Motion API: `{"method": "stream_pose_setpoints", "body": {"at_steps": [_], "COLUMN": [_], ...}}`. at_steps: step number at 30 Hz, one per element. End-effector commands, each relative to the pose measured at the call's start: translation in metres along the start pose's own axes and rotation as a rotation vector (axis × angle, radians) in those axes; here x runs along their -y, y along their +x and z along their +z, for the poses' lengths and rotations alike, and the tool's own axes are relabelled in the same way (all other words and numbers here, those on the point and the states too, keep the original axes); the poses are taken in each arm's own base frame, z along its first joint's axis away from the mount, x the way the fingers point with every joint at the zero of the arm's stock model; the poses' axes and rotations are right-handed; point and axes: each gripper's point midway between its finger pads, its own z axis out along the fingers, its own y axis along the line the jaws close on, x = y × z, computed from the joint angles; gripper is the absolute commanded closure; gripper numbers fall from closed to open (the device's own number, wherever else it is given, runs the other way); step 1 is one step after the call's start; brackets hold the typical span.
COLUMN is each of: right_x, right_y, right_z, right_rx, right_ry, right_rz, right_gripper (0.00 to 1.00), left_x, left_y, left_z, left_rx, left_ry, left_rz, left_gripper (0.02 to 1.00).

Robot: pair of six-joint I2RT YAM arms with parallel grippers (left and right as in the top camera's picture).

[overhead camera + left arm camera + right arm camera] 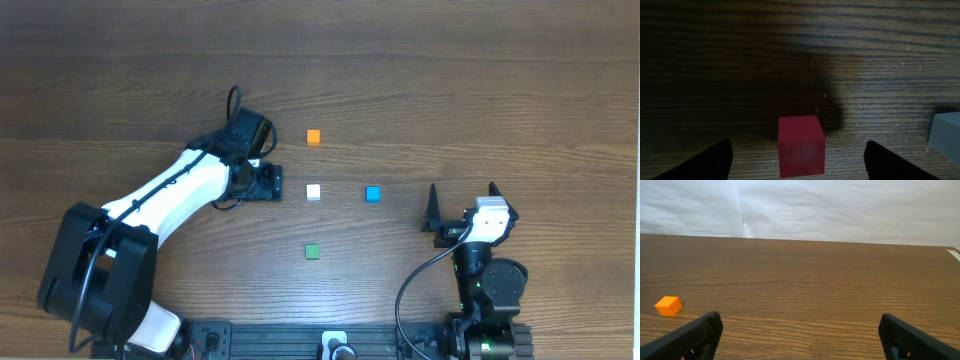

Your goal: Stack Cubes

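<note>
text: none legible | labels: none | brands: none | numbers: none | signs: none | same in the top view and both wrist views

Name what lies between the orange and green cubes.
The white cube, roughly midway between the orange cube and green cube, seen in the top view.

Four small cubes lie apart on the wooden worktop [450,80]: a white cube [313,191], with an orange cube [314,137] at its 12 o'clock, a blue cube [373,193] at 3 and a green cube [312,252] at 6. A red cube [801,145] sits flat between the left claw's [799,159] spread fingers.
</note>
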Motion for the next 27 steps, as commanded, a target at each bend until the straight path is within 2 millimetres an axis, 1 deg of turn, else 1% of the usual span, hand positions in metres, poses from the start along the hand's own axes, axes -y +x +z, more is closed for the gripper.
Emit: {"method": "stream_pose_setpoints", "body": {"at_steps": [1,4,7,8,13,20,24,27], "right_x": [0.0011,0.0011,0.0011,0.0011,0.0011,0.0011,0.0011,0.0011], "right_y": [0.0018,0.0018,0.0018,0.0018,0.0018,0.0018,0.0018,0.0018], "right_z": [0.0001,0.0001,0.0001,0.0001,0.0001,0.0001,0.0001,0.0001], "right_rx": [0.003,0.003,0.003,0.003,0.003,0.003,0.003,0.003], "right_ry": [0.004,0.004,0.004,0.004,0.004,0.004,0.004,0.004], "right_rz": [-0.001,-0.001,-0.001,-0.001,-0.001,-0.001,-0.001,-0.001], "right_gripper": [0.009,0.007,0.007,0.007,0.009,0.007,0.009,0.007], "left_x": [-0.0012,-0.002,-0.0026,-0.0031,-0.0036,-0.0025,0.003,0.006], "left_y": [-0.0049,-0.0034,-0.004,-0.0042,-0.0047,-0.0052,-0.0068,-0.0063], "left_z": [0.0035,0.0071,0.0089,0.0091,0.009,0.0091,0.0092,0.0092], "left_rx": [0.002,-0.009,-0.008,-0.007,-0.004,-0.001,0.012,0.014], "left_ry": [-0.021,-0.026,-0.03,-0.033,-0.036,-0.034,-0.026,-0.023], "left_rz": [-0.014,-0.018,-0.026,-0.03,-0.032,-0.031,-0.017,-0.009], "left_gripper": [0.215,0.299,0.358,0.395,0.496,0.586,0.621,0.665]}}
